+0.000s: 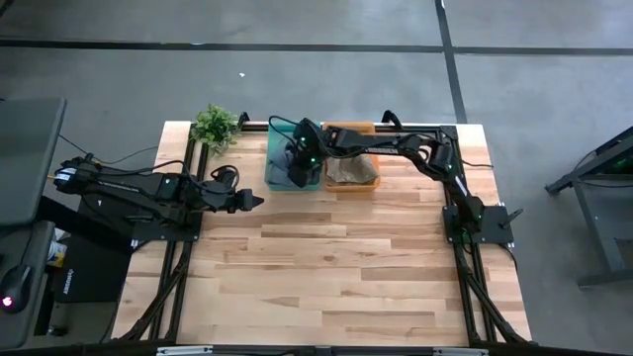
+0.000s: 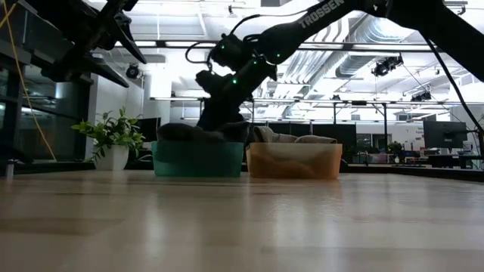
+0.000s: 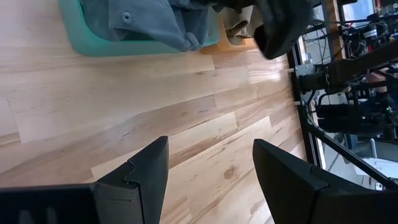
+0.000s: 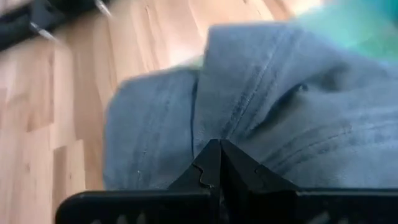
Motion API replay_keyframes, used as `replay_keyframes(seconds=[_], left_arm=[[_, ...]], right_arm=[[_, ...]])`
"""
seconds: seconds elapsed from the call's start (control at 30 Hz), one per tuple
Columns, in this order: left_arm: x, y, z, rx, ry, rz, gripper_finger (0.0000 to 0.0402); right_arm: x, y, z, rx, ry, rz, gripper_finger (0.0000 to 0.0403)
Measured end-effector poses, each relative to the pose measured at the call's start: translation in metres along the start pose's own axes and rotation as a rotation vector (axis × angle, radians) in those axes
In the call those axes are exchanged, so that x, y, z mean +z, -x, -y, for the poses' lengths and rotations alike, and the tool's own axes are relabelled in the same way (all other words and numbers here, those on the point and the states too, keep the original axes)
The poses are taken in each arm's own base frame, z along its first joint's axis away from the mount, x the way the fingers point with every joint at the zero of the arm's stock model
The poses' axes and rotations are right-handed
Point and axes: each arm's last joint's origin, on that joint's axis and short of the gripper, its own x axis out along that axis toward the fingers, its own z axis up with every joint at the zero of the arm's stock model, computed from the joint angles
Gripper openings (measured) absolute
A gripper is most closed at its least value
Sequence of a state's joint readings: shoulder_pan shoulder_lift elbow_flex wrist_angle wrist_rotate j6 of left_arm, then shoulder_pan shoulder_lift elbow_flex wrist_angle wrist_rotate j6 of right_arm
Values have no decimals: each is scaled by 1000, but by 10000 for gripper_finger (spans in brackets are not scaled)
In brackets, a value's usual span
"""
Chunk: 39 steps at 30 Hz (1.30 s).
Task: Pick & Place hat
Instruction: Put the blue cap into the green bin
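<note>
A grey denim hat [image 1: 287, 174] lies in the teal bin [image 1: 273, 148] at the table's far edge, and its crown rises above the bin's rim [image 2: 185, 132]. My right gripper [image 1: 300, 166] reaches down into that bin from the right and is shut on the hat [image 4: 261, 106]. My left gripper [image 1: 259, 202] hovers open above the table's left side, clear of everything. Past its fingers, the left wrist view shows the hat [image 3: 149, 22] and the teal bin [image 3: 93, 43]. My right gripper [image 4: 216, 144] is shut on the hat's grey cloth near a stitched seam [image 4: 198, 118], coming from above and slanting down. The shut fingers hide the place of contact, so layers cannot be told. The hat rests in the teal bin [image 2: 198, 160].
An orange bin [image 1: 351, 186] with beige cloth [image 2: 291, 138] stands right beside the teal bin. A small potted plant [image 1: 215, 126] sits at the far left corner. Bare wood stretches across the table's middle and near side [image 1: 336, 267].
</note>
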<state>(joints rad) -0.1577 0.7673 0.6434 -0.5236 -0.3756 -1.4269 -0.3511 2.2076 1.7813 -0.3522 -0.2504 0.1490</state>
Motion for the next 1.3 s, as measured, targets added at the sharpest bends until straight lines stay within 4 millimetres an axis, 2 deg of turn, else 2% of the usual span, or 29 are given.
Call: replay_keyframes(seconds=[0.23,0.33,0.47,0.67,0.77,0.87,1.07,1.3], left_arm=[[0,0,0,2,-1,0,211],[0,0,0,1,0,0,211],[0,0,0,0,2,-4,211],[0,0,0,0,1,-4,211],[0,0,0,0,-1,-4,211],[0,0,0,0,-6,-4,211],[0,0,0,1,-6,-3,211],[0,0,0,1,-5,-2,211]], right_arm=[[27,19,-13,82,40,107,0],[35,25,-19,56,70,106,0],[39,44,-17,-85,101,-44,0],[40,79,-3,-252,88,-253,0],[36,87,7,-291,52,-324,0],[30,89,14,-266,20,-384,0],[29,88,16,-311,-24,-383,0],[-1,59,28,-293,-127,-442,0]])
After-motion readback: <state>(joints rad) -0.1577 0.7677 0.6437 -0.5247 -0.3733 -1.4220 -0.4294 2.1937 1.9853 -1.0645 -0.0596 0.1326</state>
